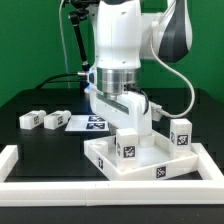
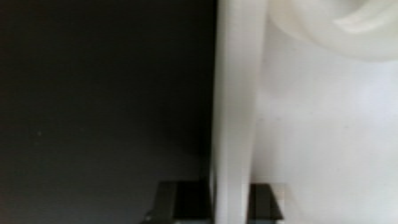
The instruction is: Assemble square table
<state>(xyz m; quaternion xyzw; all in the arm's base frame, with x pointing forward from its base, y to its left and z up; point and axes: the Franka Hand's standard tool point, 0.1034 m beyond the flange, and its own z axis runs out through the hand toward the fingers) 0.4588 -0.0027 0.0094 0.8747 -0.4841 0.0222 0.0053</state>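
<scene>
**jaws clamping the slab's rim**

the gripper (image 2: 228,203) is clamping its jaws tight on the thin raised rim of the square table slab (image 1: 186,167), dark fingers (image 2: 178,200) flanking it. the slab is lying recessed face up just behind the border wall (image 1: 60,192). one leg block (image 1: 128,147) is standing upright at its corner; another leg block (image 1: 57,120) is lying beside the marker board (image 1: 92,123).

The exterior view looks slightly downward across the black table (image 1: 30,140) at the arm (image 1: 120,40) from middle distance. The wrist view sits very close; both share the square table (image 1: 150,165) (image 2: 329,130).
</scene>
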